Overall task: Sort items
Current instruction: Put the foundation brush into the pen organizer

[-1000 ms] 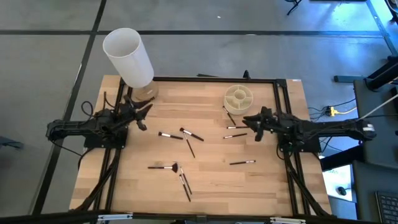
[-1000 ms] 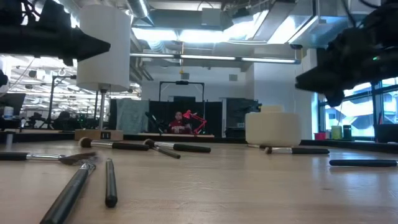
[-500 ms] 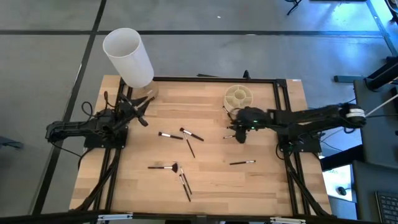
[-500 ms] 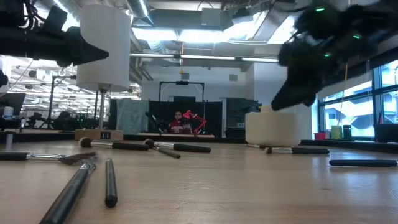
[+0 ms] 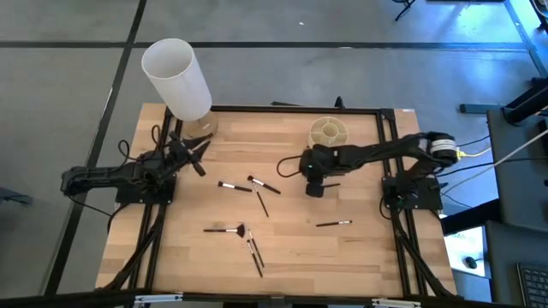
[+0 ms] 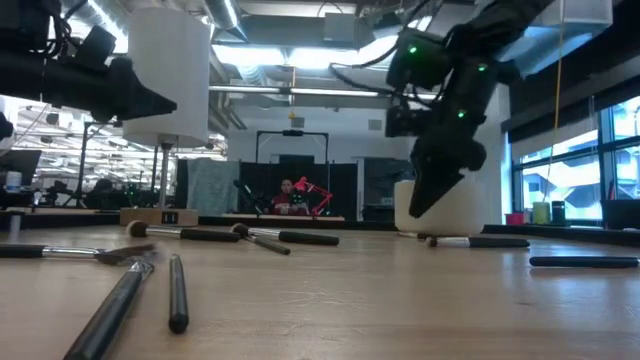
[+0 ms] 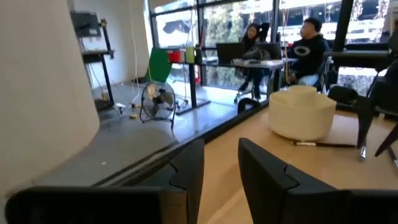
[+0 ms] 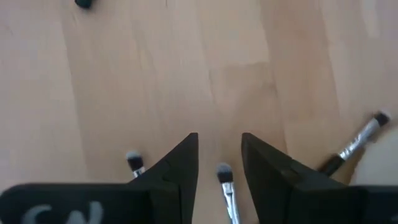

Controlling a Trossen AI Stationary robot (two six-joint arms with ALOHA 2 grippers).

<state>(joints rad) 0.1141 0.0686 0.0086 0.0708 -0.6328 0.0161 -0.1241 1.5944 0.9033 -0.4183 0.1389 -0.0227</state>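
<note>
Several thin black-handled brushes lie flat on the wooden table: three (image 5: pixel 234 186) (image 5: pixel 264 184) at the middle, one (image 5: pixel 224 229) with a fan tip nearer the near edge, one (image 5: pixel 332 223) to the right. My right gripper (image 5: pixel 314 188) (image 6: pixel 420 205) points down, open, above a silver-ferruled brush (image 8: pixel 225 180) whose tip shows between its fingers (image 8: pixel 219 149). Two more brushes (image 8: pixel 132 160) (image 8: pixel 360 140) lie on either side. My left gripper (image 5: pixel 199 158) (image 7: pixel 221 168) hangs open in the air beside the tall white cylinder (image 5: pixel 175 77).
The round beige compartmented cup (image 5: pixel 330 133) (image 6: pixel 440 207) stands near the far edge, just behind my right gripper. The white cylinder (image 6: pixel 168 75) stands at the far left corner. Bare wood lies between the brush groups. People sit at desks in the room beyond (image 7: pixel 305 43).
My right arm has reached out from the table's right side toward the left, past the cup, and has tipped its gripper down over the brushes lying in front of the cup. The brushes have not moved.
</note>
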